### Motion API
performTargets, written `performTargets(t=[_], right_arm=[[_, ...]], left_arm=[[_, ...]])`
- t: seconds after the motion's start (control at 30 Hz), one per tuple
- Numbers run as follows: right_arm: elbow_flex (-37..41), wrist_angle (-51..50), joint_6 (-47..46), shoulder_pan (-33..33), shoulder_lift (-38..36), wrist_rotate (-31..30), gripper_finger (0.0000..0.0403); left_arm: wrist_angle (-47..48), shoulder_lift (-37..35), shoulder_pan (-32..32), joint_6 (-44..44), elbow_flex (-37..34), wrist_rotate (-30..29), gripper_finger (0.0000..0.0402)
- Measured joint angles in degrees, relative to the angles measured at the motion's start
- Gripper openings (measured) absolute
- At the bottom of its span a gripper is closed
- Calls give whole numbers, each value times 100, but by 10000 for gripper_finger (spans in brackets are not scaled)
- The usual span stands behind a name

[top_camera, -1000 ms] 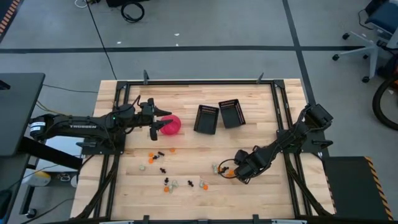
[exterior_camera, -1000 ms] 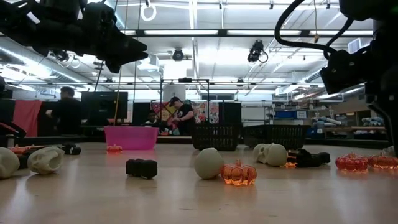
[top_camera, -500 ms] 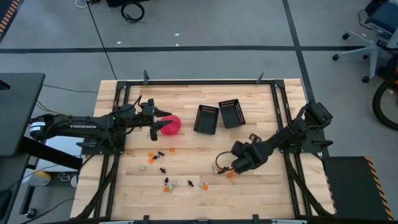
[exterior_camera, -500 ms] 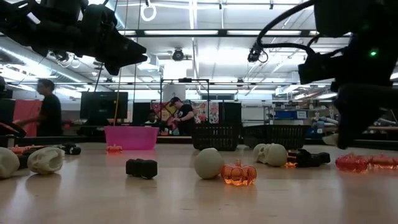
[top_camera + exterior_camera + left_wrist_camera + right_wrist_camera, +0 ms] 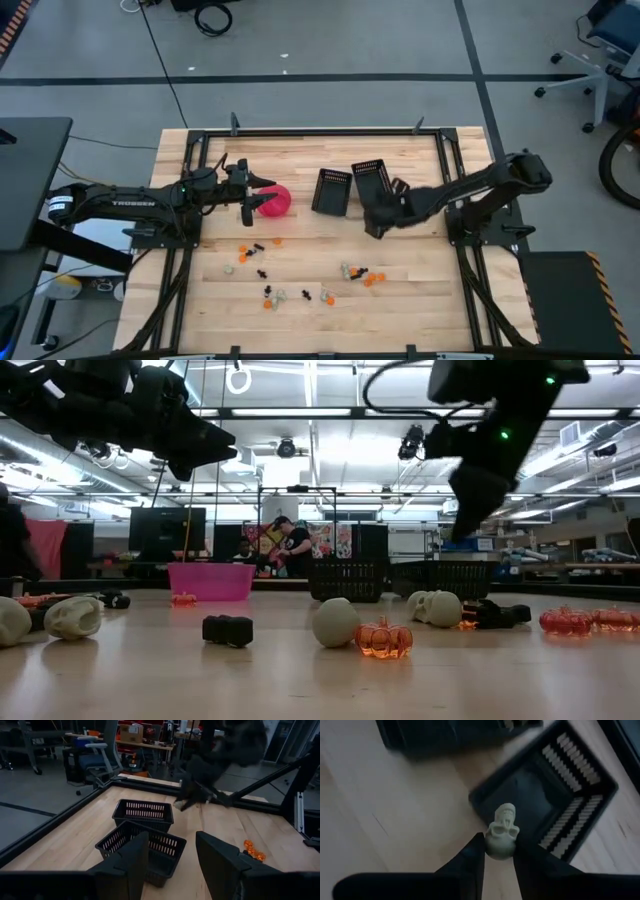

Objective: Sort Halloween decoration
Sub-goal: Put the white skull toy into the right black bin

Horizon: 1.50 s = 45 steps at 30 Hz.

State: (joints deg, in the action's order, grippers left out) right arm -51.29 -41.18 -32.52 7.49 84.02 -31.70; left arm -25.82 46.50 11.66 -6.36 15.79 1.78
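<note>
— High view first: where are you?
— My right gripper (image 5: 372, 215) hangs over the table just beside the two black baskets (image 5: 352, 187). My left gripper (image 5: 247, 190) waits at the pink bowl (image 5: 274, 202). The other trinkets (image 5: 300, 275) lie scattered on the wood nearer the front edge.
— Low view?
— My right arm is up in the air, off the table. Pale skulls (image 5: 432, 607), an orange pumpkin (image 5: 384, 639) and black pieces rest on the boards.
— Left wrist view?
— My left fingers (image 5: 215, 857) stand spread, holding nothing, with the baskets beyond them.
— Right wrist view?
— My right fingers (image 5: 475, 855) pinch a pale skull (image 5: 502, 834). Its long axis runs away from my fingers, crown between the tips and jaw end pointing outward, at the near corner of one basket (image 5: 555, 810)
</note>
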Motion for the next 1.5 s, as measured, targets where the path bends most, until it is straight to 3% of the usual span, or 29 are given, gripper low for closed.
performTargets(t=[0.23, 0.4, 0.57, 0.73, 0.87, 1.03, 1.23, 1.5], right_arm=[[-2, 587, 1166, -1128, -111, 648, 91], [-4, 961, 1619, -1835, 216, 1606, 117], [-4, 980, 1803, -2200, 415, 2128, 141], [-4, 823, 1762, -2241, 127, 2390, 160], [-4, 767, 1543, -1814, -271, 2388, 170], [-7, 1343, 952, -767, -325, 2375, 172], [-186, 1654, 84, 349, 580, 2422, 172], [-1529, 1292, -276, 1229, 1947, 2301, 196]], left_arm=[[3, 0, -2, 3, 0, 0, 174], [46, 0, 0, -2, 0, 0, 174], [43, 0, -2, -41, 0, 0, 174], [65, 0, 0, -55, 0, 0, 174], [90, 0, 0, -56, 0, 0, 174], [-14, 0, 0, -248, 0, 0, 174], [-47, 0, 0, -261, 0, 0, 174], [-30, 0, -2, -338, 0, 0, 174]])
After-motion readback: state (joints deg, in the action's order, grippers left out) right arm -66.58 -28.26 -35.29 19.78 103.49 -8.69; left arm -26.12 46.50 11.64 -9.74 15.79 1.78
